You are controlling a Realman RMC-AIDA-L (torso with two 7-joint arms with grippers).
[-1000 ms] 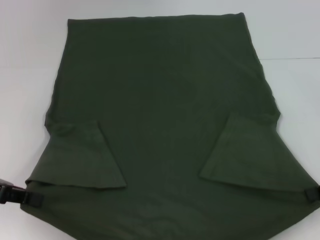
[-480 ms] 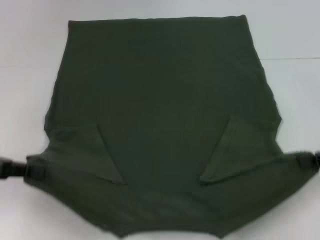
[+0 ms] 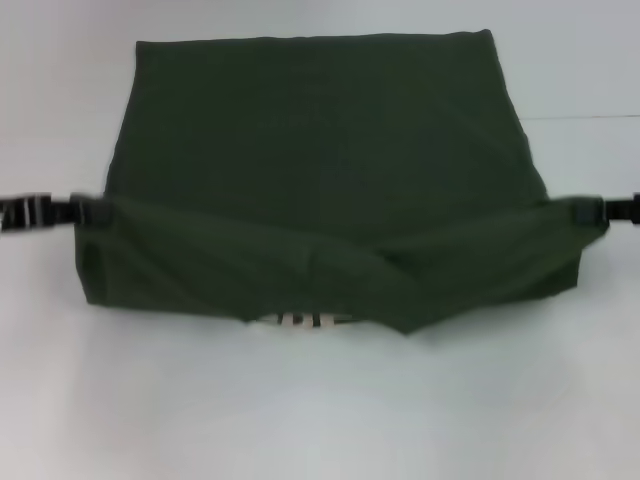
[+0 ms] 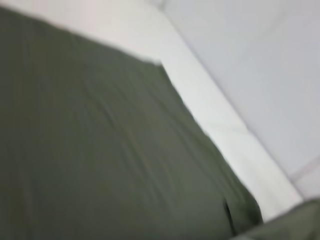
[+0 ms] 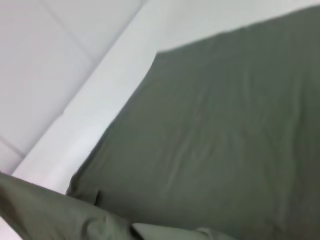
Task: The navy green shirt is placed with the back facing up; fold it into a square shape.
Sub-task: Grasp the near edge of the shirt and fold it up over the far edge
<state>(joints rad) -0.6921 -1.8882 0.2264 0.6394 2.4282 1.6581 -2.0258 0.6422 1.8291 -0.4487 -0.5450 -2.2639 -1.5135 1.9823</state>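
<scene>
- A plain white, smooth worktop [image 3: 320, 410] fills the head view.
- A thin dark seam [image 3: 585, 117] crosses its far right side.
- Even, soft light; no hard shadows.

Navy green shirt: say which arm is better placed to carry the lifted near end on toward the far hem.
Neither alone. The left tool and right tool each grip one corner of the navy green shirt, level with each other, so both should likely advance together.

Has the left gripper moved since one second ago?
Yes. The left gripper, gripping the shirt, moved away from the robot, toward the shirt's unmoved far edge.
</scene>
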